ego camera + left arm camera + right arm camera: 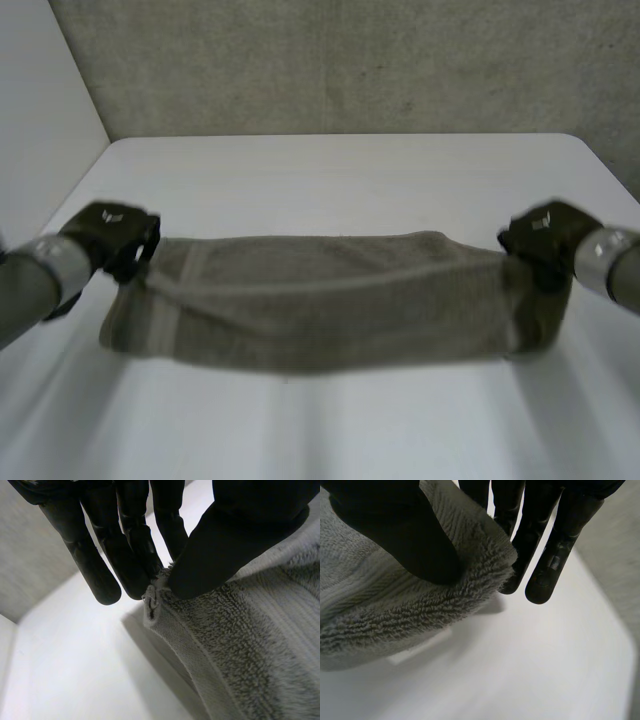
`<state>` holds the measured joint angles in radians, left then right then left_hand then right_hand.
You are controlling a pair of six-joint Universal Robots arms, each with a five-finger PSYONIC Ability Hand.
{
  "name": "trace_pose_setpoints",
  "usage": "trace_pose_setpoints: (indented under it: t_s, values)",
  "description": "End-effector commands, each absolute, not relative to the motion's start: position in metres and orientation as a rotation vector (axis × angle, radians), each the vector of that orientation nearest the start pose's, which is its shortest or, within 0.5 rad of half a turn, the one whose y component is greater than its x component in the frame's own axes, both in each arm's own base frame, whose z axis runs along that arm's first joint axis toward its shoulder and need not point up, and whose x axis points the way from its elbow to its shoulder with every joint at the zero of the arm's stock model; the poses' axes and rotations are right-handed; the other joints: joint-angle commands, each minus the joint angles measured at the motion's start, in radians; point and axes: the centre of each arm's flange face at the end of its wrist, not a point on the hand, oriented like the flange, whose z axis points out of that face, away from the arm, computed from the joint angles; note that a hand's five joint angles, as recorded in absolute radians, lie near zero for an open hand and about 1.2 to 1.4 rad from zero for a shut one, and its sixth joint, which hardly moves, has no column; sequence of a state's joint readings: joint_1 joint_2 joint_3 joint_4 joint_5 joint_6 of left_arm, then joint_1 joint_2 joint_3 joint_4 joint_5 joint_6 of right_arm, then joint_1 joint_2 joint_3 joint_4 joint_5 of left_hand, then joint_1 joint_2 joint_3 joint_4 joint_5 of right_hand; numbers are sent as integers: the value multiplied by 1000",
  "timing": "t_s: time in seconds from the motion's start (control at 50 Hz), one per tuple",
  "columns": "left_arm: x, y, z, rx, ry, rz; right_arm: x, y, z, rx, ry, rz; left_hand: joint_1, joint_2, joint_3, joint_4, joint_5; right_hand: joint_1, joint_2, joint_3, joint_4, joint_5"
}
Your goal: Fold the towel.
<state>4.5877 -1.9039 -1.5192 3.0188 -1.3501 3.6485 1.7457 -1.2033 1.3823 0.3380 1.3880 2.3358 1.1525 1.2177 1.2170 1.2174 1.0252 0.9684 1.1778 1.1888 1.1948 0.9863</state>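
While the grey towel is stretched between both hands over the white desk, you see the left hand pinching one corner between thumb and fingers. The right hand pinches the opposite end the same way. You cannot tell whether the lower edge touches the desk.

Clerk: Towels counted?
Inspector: One towel.
Clerk: Tables?
Inspector: One table.
Clerk: Robot hands?
Inspector: Two: the left hand and the right hand.
Clerk: Arms?
Inspector: Two: the left arm and the right arm.
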Motion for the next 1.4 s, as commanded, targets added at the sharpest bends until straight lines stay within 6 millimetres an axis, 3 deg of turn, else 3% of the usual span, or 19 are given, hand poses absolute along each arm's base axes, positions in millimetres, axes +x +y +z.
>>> trace_pose_setpoints:
  t_s: [0.02,0.04,0.08,0.1,0.12,0.14,0.18,0.22,0.38,0.44,0.52,0.62,0.74,0.94,1.04,1.08,1.18,1.32,1.4]
  values:
    - [-231,-366,312,805,1978,-2135,238,-363,322,-1227,2088,-2458,244,179,179,179,196,428,218,207,201,235]
    - [-231,-366,312,805,1977,-2136,238,-363,322,-1225,2086,-2460,244,179,179,179,196,428,218,207,201,235]
    - [-246,-366,380,663,1748,-2463,236,-378,379,-879,1720,-2867,244,179,179,179,196,428,218,207,201,235]
    - [-247,-366,380,662,1747,-2465,236,-378,379,-878,1718,-2868,244,179,179,179,196,428,218,207,201,235]
    - [-253,-360,409,582,1641,-2631,235,-377,402,-725,1518,-3001,244,179,179,179,196,428,218,207,201,235]
    - [-253,-360,409,582,1640,-2633,232,-371,424,-602,1330,-3108,244,179,179,179,196,428,218,207,201,235]
    - [-244,-349,450,406,1492,-2857,231,-362,435,-553,1220,-3152,244,179,179,179,196,428,218,207,201,235]
    - [-242,-344,459,355,1466,-2922,230,-356,437,-559,1204,-3159,244,179,179,179,196,428,218,207,201,235]
    - [-223,-363,396,342,1719,-2747,236,-355,389,-794,1437,-2930,244,179,179,179,196,428,218,207,201,235]
    - [-220,-365,344,368,1915,-2603,245,-356,333,-999,1576,-2712,244,179,179,179,196,428,218,207,201,235]
    - [-220,-363,305,403,2026,-2518,248,-353,292,-1085,1675,-2558,244,179,179,179,196,428,218,207,201,235]
    - [-223,-346,213,579,2253,-2316,245,-335,212,-1212,1893,-2264,244,179,179,179,196,428,218,207,201,235]
    - [-215,-318,162,797,2328,-2080,226,-313,167,-1369,2115,-2028,244,179,179,179,196,428,218,207,201,235]
    - [-177,-272,160,937,2416,-1725,199,-272,173,-1451,2395,-1585,244,179,179,179,196,428,218,207,201,235]
    - [-163,-238,182,1009,2429,-1585,183,-249,194,-1439,2488,-1444,244,179,179,179,196,428,218,207,201,235]
    - [-157,-214,192,1112,2443,-1478,173,-227,207,-1539,2526,-1313,244,179,179,179,196,428,218,207,201,235]
    - [-157,-185,207,1282,2458,-1396,154,-213,215,-1673,2558,-1213,244,179,179,179,196,428,218,207,201,235]
    - [-156,-204,219,1278,2332,-1530,149,-235,218,-1593,2574,-1419,244,179,179,179,196,428,218,207,201,235]
    - [-168,-242,211,1240,2318,-1661,152,-263,208,-1459,2578,-1534,244,179,179,179,196,428,218,207,201,235]
